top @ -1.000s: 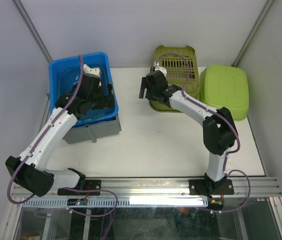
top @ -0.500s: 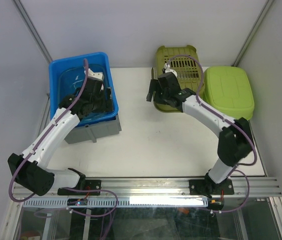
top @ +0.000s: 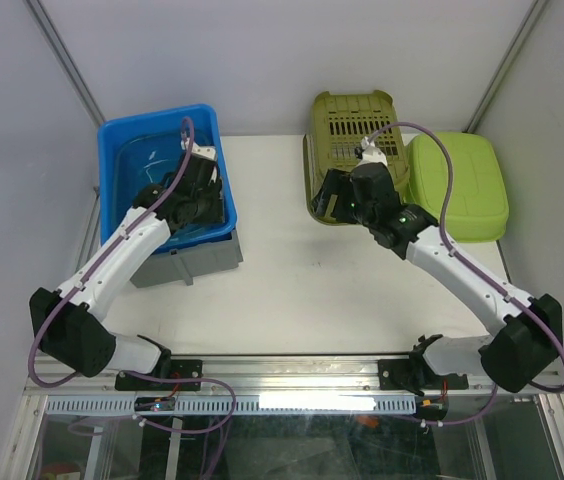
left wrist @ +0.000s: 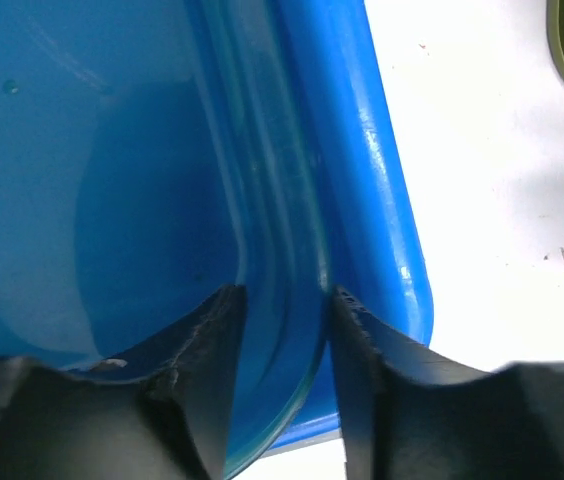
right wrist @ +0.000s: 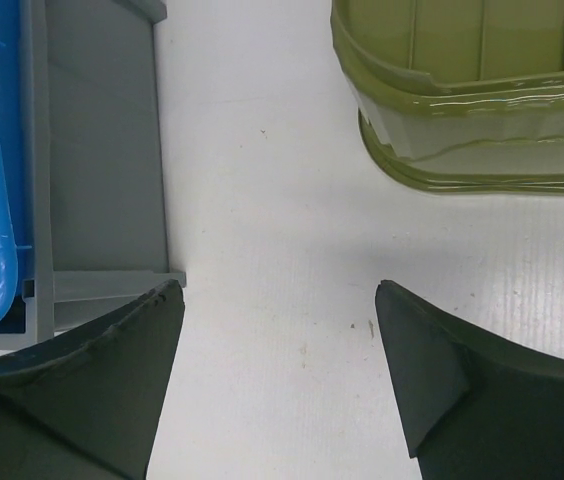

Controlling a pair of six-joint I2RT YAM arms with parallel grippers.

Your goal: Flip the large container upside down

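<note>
The large blue plastic tub (top: pixel 132 160) sits on a grey box (top: pixel 187 265) at the rear left of the desk (top: pixel 292 270). Our left gripper (left wrist: pixel 282 295) closes on the right wall of the clear container inside it, and our right gripper (right wrist: pixel 280 290) hangs wide open. We judge the tub light, stiff and slippery, so the rim is the best hold.

From above, my left gripper (top: pixel 214 195) covers part of the blue container (top: pixel 152 115)'s right wall, and I mostly cannot see the grey bin (top: pixel 187 265) beneath. The right wrist view crops the olive basket (right wrist: pixel 462 60).
</note>
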